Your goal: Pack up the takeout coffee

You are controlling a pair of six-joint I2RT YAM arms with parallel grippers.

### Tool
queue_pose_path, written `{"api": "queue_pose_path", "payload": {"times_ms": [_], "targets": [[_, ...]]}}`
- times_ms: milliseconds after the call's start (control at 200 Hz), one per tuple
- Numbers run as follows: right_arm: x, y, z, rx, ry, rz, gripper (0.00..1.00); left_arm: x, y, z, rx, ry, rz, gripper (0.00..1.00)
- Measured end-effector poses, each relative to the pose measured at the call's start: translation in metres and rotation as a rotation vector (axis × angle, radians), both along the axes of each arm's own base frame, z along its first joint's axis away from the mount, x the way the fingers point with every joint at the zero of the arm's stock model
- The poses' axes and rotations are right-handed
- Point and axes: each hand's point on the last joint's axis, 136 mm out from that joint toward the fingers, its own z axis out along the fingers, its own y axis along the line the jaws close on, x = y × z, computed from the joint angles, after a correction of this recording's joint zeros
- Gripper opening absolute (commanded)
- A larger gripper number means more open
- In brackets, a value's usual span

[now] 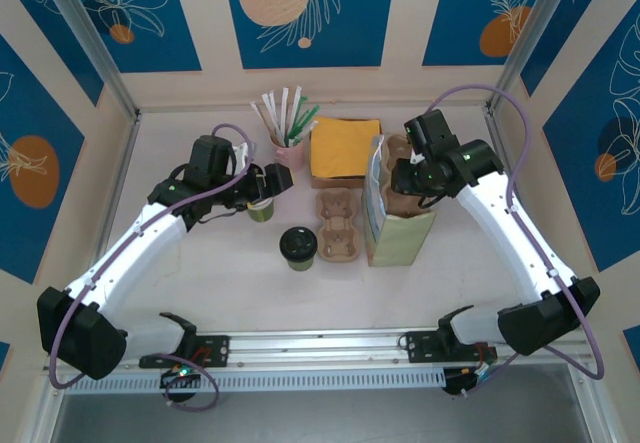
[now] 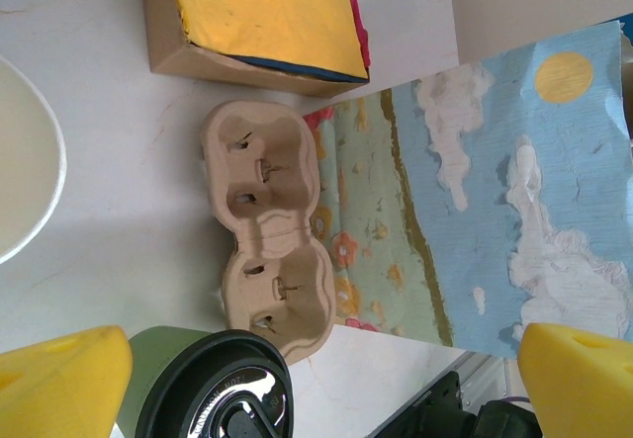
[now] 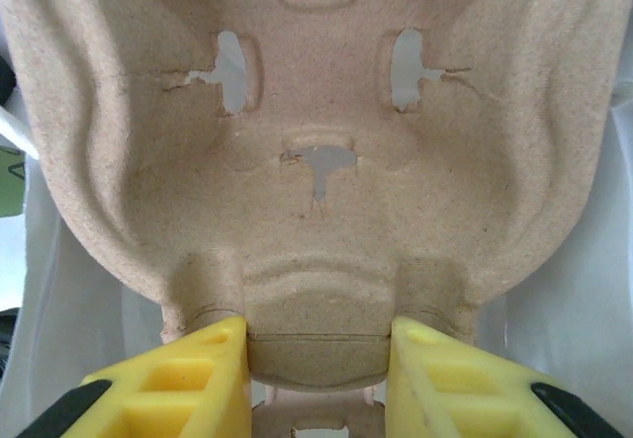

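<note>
The takeout coffee (image 1: 298, 246) stands upright mid-desk (image 1: 200, 283), just left of the near end of the cup carrier (image 1: 338, 225) lying flat. Bare desk runs from it to the near edge. The left gripper (image 1: 265, 185), released wide, hovers by the lidless cup (image 1: 261, 209). The right gripper (image 3: 316, 359) is clenched on a second carrier (image 3: 316, 112) above the paper bag (image 1: 398, 225), toward the right edge.
</note>
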Motion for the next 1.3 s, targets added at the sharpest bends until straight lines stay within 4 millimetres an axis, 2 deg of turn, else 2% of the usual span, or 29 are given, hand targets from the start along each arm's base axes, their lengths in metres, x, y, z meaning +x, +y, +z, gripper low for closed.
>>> {"api": "queue_pose_path", "payload": {"times_ms": [415,585,995,1180,1300], "targets": [[0.001,0.002,-0.009,-0.009,0.029,0.003,0.33,0.0,0.0,0.0,0.0,0.0,-0.001,1.0],[0.002,0.003,-0.018,-0.022,0.069,0.005,0.32,0.0,0.0,0.0,0.0,0.0,-0.001,1.0],[-0.013,0.007,-0.025,-0.048,0.124,0.035,0.33,0.0,0.0,0.0,0.0,0.0,-0.001,1.0],[-0.014,0.006,-0.023,-0.06,0.152,0.033,0.32,0.001,-0.001,0.001,-0.003,-0.006,-0.001,1.0],[-0.015,0.005,-0.029,-0.075,0.186,0.03,0.33,0.002,-0.002,0.003,-0.008,-0.015,-0.001,1.0]]}}
